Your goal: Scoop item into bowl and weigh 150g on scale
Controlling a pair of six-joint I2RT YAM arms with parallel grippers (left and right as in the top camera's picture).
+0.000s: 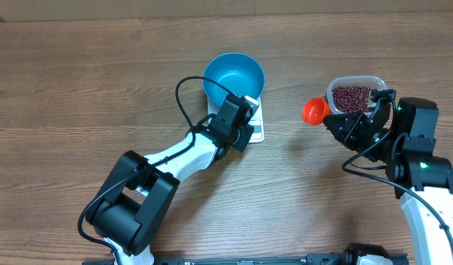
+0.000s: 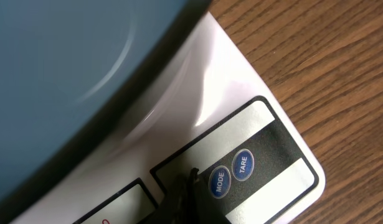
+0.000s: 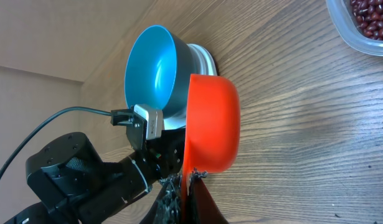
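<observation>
Overhead: zeroing the scale, seemingly
Closed, empty left gripper (image 2: pixel 188 182) at the buttons (image 2: pixel 231 173) of the flat white scale (image 1: pixel 258 131), under the empty bright blue plastic bowl (image 1: pixel 233 73); right gripper (image 3: pixel 186 177) clamps an orange plastic scoop (image 3: pixel 210 118) beside the clear tub (image 1: pixel 356 77) of red-brown beans (image 1: pixel 350 98): dip there next.

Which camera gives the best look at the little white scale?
The left wrist view: the scale fills part of the frame, MODE and TARE labels readable. Overhead shows only a white corner beside the bowl; the right wrist view, a thin rim under it.
</observation>
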